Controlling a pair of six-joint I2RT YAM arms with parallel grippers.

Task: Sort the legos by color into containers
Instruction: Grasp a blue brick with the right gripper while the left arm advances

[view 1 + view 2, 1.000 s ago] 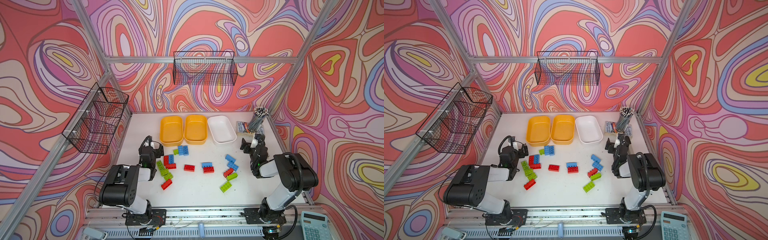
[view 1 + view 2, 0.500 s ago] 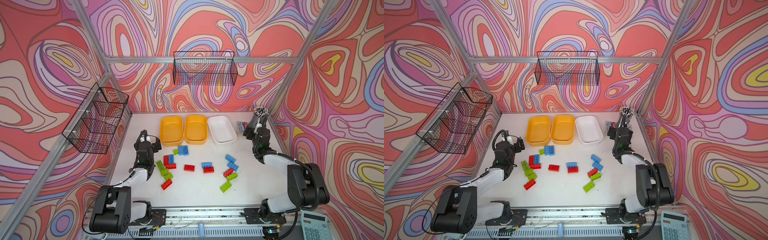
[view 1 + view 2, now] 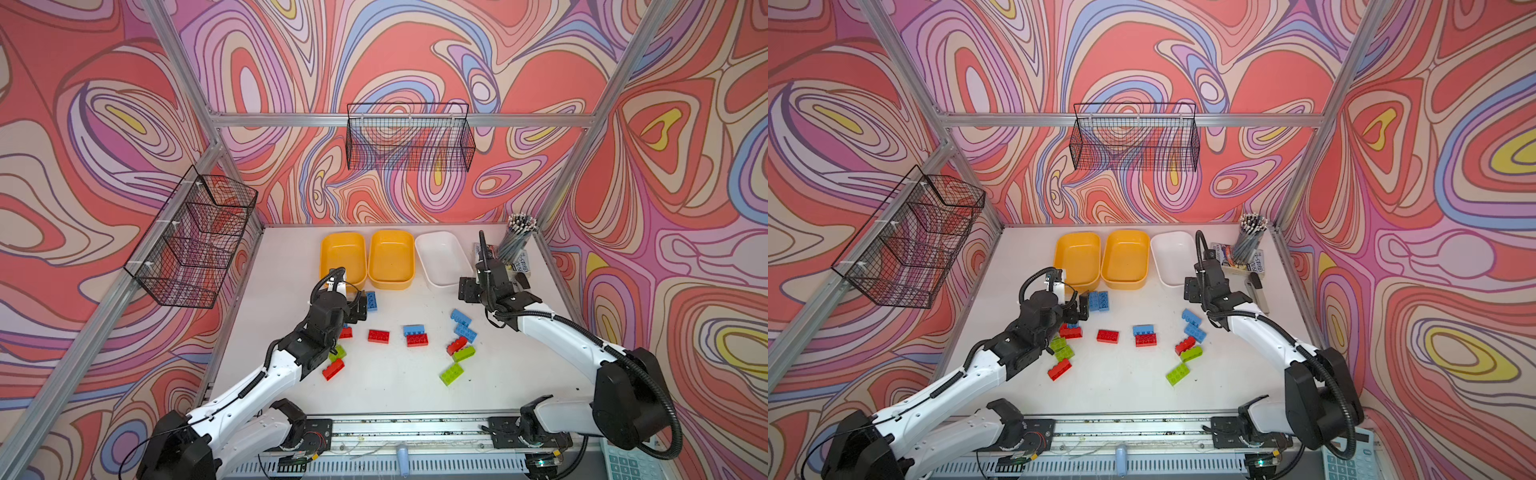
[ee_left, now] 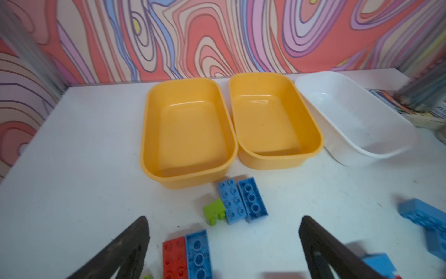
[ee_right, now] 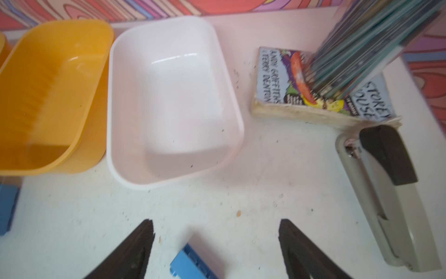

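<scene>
The left pincer gaped above legos strewn on the worktop before the containers; the right pincer gaped too. Only the left wrist view showed a small green lego.

I'm driving this from afar in a lab robot cell: aluminium frame, swirl-printed walls, white table, hung wire baskets, arms bolted to a rail.
</scene>
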